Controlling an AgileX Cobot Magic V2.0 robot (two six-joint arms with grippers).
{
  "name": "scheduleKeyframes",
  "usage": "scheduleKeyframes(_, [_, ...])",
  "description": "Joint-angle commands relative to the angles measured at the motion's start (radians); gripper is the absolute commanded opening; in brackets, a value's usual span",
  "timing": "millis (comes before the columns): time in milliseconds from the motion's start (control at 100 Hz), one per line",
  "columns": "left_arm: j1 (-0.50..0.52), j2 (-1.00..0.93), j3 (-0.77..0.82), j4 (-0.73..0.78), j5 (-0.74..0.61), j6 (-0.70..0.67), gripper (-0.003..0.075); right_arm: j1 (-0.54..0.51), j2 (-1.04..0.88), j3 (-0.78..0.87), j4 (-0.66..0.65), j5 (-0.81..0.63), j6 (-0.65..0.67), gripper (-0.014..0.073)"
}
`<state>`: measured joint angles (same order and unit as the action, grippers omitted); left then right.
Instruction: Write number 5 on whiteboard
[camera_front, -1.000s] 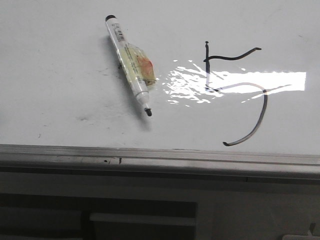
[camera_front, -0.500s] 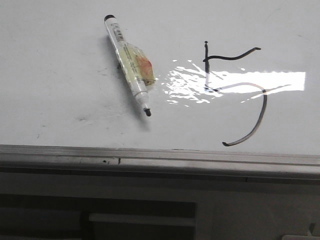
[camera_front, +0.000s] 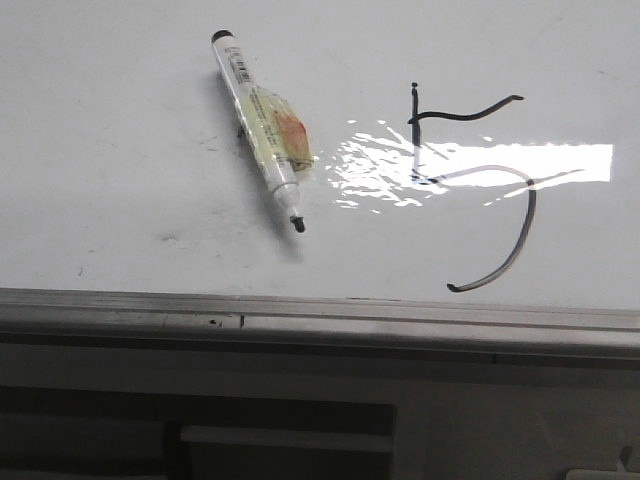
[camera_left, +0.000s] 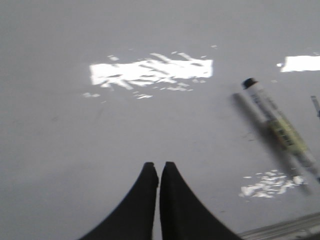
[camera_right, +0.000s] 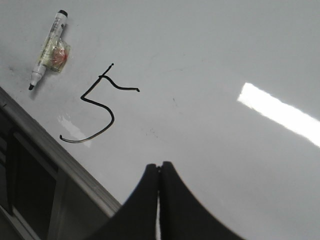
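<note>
The number 5 (camera_front: 480, 190) is drawn in thin black line on the whiteboard (camera_front: 120, 150), right of centre in the front view; it also shows in the right wrist view (camera_right: 100, 107). A white marker (camera_front: 258, 125) with tape round its barrel lies uncapped on the board, left of the figure, tip toward the frame edge. It shows in the left wrist view (camera_left: 282, 130) and the right wrist view (camera_right: 48, 47). My left gripper (camera_left: 159, 166) is shut and empty above bare board. My right gripper (camera_right: 159, 165) is shut and empty above the board, apart from the figure.
The board's grey aluminium frame edge (camera_front: 320, 315) runs along the near side, with a dark shelf space (camera_front: 200, 420) below it. Bright glare patches (camera_front: 480, 165) lie across the board. Faint smudges (camera_front: 165, 238) mark the board left of the marker.
Nothing has visibly changed; the marker and the figure lie in the same place, apart from a slight shake of the camera.
</note>
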<state>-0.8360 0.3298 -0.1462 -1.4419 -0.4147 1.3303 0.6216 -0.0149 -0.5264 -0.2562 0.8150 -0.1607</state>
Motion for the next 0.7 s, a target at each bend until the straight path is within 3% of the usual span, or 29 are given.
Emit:
scheduleKeyframes(0, [0.052, -0.073, 0.025, 0.133, -0.03, -0.018, -0.002, -0.009, 0.008, -0.021, -0.02, -0.069, 0.002, -0.0042])
scheduleKeyframes(70, [0.12, -0.146, 0.056, 0.368, -0.014, -0.149, -0.002, -0.009, 0.008, -0.021, -0.02, -0.069, 0.002, -0.0042])
scheduleKeyframes(210, [0.319, -0.258, 0.103, 0.822, 0.042, -0.595, -0.002, -0.009, 0.008, -0.021, -0.02, -0.069, 0.002, -0.0042])
scheduleKeyframes(310, [0.473, -0.309, 0.127, 1.065, 0.23, -0.912, -0.002, -0.009, 0.008, -0.021, -0.02, -0.069, 0.002, -0.0042])
scheduleKeyframes(400, [0.595, -0.327, 0.139, 1.192, 0.442, -1.161, -0.002, -0.009, 0.008, -0.021, -0.02, -0.069, 0.002, -0.0042])
scheduleKeyframes(470, [0.66, -0.334, 0.16, 1.23, 0.571, -1.263, -0.002, -0.009, 0.008, -0.021, -0.02, -0.069, 0.002, -0.0042])
scheduleKeyframes(570, [0.706, -0.353, 0.17, 1.286, 0.703, -1.278, -0.002, -0.009, 0.008, -0.021, -0.02, -0.069, 0.002, -0.0042])
scheduleKeyframes(690, [0.708, -0.361, 0.17, 1.316, 0.696, -1.293, -0.002, -0.009, 0.008, -0.021, -0.02, -0.069, 0.002, -0.0042])
